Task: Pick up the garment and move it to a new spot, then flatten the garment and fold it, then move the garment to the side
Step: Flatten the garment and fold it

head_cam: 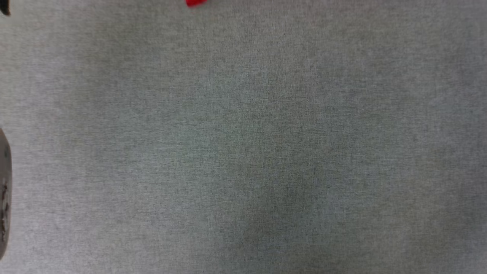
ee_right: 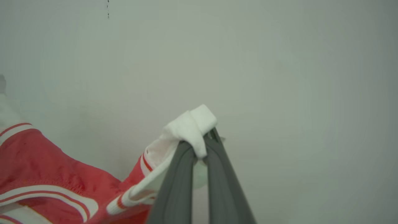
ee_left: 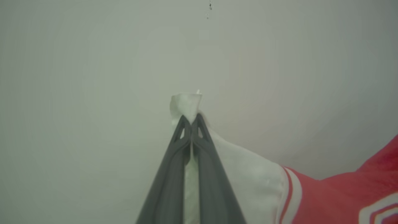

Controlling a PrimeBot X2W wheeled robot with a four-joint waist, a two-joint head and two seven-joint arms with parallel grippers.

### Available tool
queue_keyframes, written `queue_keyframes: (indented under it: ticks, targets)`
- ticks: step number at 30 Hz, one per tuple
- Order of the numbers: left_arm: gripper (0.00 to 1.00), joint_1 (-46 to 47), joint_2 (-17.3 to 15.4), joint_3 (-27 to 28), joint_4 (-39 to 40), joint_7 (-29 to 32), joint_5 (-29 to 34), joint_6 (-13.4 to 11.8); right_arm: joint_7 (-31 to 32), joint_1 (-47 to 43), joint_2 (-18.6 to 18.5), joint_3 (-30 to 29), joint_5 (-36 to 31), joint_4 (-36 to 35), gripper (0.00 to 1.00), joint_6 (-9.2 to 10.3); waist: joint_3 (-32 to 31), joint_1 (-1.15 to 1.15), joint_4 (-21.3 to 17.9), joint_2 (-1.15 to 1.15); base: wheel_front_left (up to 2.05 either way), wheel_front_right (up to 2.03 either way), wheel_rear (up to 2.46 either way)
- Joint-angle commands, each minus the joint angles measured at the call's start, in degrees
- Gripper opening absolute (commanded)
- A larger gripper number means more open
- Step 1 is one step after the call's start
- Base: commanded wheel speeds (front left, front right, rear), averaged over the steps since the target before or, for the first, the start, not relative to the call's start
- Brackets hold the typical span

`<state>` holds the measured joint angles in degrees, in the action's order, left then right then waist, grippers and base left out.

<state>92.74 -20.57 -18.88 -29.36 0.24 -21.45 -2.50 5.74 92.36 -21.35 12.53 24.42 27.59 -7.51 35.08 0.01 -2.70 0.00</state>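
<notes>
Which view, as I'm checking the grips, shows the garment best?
Right wrist view: the garment shows most red body, white sleeve pinched by the right gripper. Left wrist view: the left gripper pinching white fabric. Head view: a red scrap at top edge.

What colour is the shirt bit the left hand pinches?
White. The left hand pinches the garment by its white sleeve, clearest in the left wrist view.

Garment (ee_left: pixel 255 177): red jersey, white sleeves, striped trim; pinched at both sleeve tips.
</notes>
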Motion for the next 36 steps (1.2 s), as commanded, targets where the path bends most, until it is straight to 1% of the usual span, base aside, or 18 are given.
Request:
queue_keyframes:
  ticks: [1,5,9,15,20,26,28,29,31,34,36]
  targets:
    - [0.00,-0.23,0.44,0.23,-2.74,-1.09,-0.65,0.44,-1.37,1.33,0.64,2.14,0.96,3.41,0.00,0.04,1.37,-0.01,-0.35,0.00,0.00,0.00,0.00]
    - [0.00,-1.82,0.90,0.83,-9.22,-3.09,-2.15,1.28,-3.75,2.08,1.71,6.59,3.69,10.45,0.00,0.04,2.31,-0.01,-0.44,0.00,0.00,0.00,0.00]
    - [0.00,-4.33,2.12,1.26,-15.47,-5.38,-3.92,2.54,-5.72,0.16,2.68,10.52,6.02,17.41,0.00,0.04,2.08,-0.01,-0.16,0.00,0.00,0.00,0.00]
    - [0.00,-10.09,4.58,1.51,-23.94,-8.50,-6.47,4.53,-8.02,-5.65,3.40,14.11,9.66,25.61,0.00,0.04,0.08,-0.01,0.60,0.00,0.00,0.00,0.00]
    - [0.00,-17.13,6.50,1.81,-30.16,-10.62,-8.74,6.47,-9.20,-14.12,3.49,15.96,12.79,30.79,0.00,0.05,-3.79,-0.01,0.96,0.00,0.00,0.00,0.00]
    - [0.00,-26.76,7.68,1.91,-34.89,-12.89,-10.85,8.41,-11.18,-25.66,2.87,17.36,17.94,32.06,0.00,0.04,-10.27,-0.01,1.11,0.00,0.00,0.00,0.00]
    - [0.00,-29.94,7.08,2.21,-35.44,-13.81,-11.55,8.75,-11.93,-29.64,2.45,17.89,19.51,31.30,0.00,0.04,-12.76,-0.01,0.91,0.00,0.00,0.00,0.00]
    - [0.00,-29.94,7.08,2.21,-35.44,-13.81,-11.55,8.75,-11.93,-29.64,2.45,17.89,19.51,31.30,0.00,0.04,-12.76,-0.01,0.91,0.00,0.00,0.00,0.00]
    - [0.00,-33.19,6.45,2.45,-35.35,-14.51,-11.88,8.97,-12.48,-33.82,1.90,18.56,21.02,30.28,0.00,0.05,-15.33,-0.01,0.78,0.00,0.00,0.00,0.00]
    - [0.00,-38.65,5.51,2.89,-34.03,-15.13,-12.04,9.21,-13.32,-39.75,0.86,19.62,22.49,28.15,0.00,0.04,-19.17,-0.01,0.39,0.00,0.00,0.00,0.00]
    - [0.00,-42.81,4.73,3.71,-32.13,-15.40,-12.30,8.75,-13.80,-43.70,0.21,20.35,23.11,26.50,0.00,0.04,-21.67,-0.01,0.06,0.00,0.00,0.00,0.00]
